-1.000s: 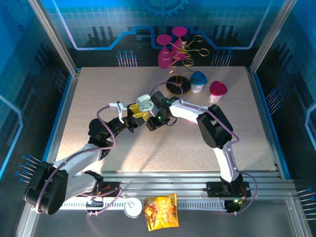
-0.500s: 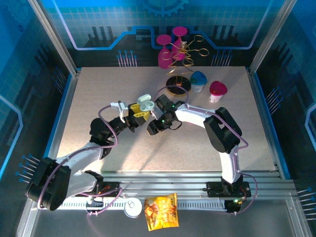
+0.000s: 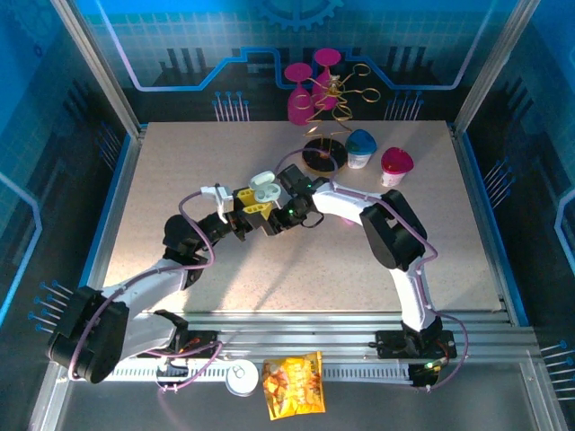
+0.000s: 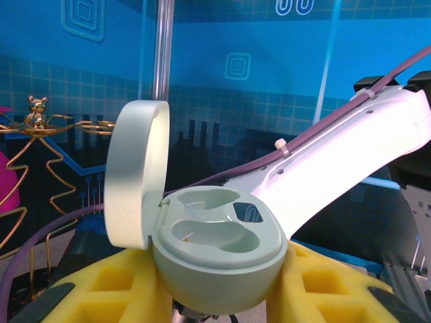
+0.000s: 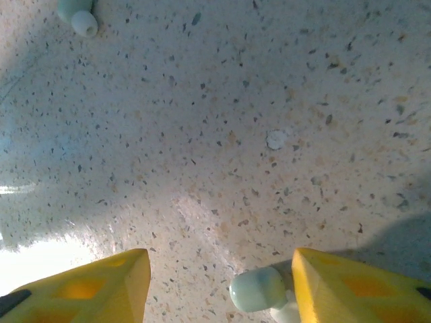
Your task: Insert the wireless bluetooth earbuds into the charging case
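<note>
Your left gripper [image 3: 249, 202] is clamped on the case [image 4: 215, 259], which sits between its yellow pads [image 4: 343, 282]. It holds the case up off the table [image 3: 180, 180] with the lid [image 4: 138, 175] swung open to one side. Both wells [image 4: 209, 232] face up and look empty.

Your right gripper [image 5: 221, 269] points down at the table with its fingers apart and nothing clamped between them. This is the arm nearer the buds. One pale earbud [image 5: 259, 289] lies well off centre in the gap, touching the inner face of the finger [image 5: 363, 282] on the right of the wrist view. Its rounded tip points across the gap toward the other finger, so its long axis seems to run roughly along the closing line. You cannot tell from this view whether it rests on the table or clings to the pad.

A second earbud [image 5: 77, 17] lies well apart, at the far upper left of that view.

The coming move turns on that offset. I judge that closing now would push the bud sideways rather than pinch it squarely, so shift toward the bud's side first. In the overhead view the case waits just beside the right wrist, toward your left, so I expect the carry to be short.
</note>
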